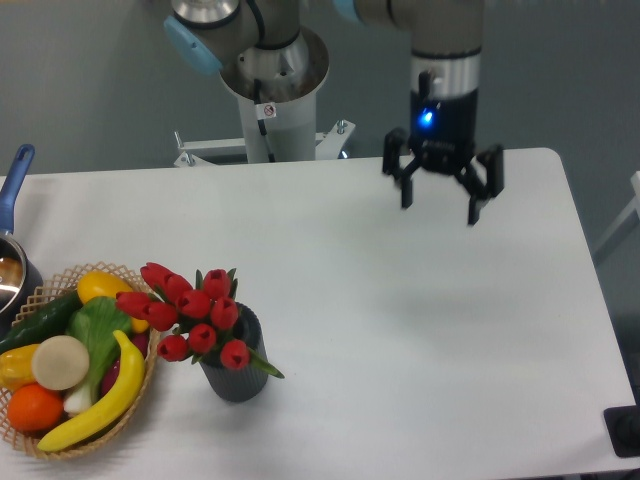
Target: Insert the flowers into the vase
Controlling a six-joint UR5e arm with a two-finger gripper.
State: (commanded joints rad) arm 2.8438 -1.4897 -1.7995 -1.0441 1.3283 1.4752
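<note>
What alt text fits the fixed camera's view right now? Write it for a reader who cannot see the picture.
A bunch of red tulips stands in a small dark grey vase at the front left of a white table, beside a wicker basket of fruit and vegetables. The robot arm's tool hangs open and empty above the table's far right side.

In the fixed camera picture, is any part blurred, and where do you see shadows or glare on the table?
Fixed camera view: the flowers and vase are reasonably sharp; the open gripper is slightly soft at its fingers. Soft, diffuse shadows lie on the table right of the vase and faintly below the gripper. No strong glare; the lighting is even, with only a small blue light glowing on the gripper body.
</note>
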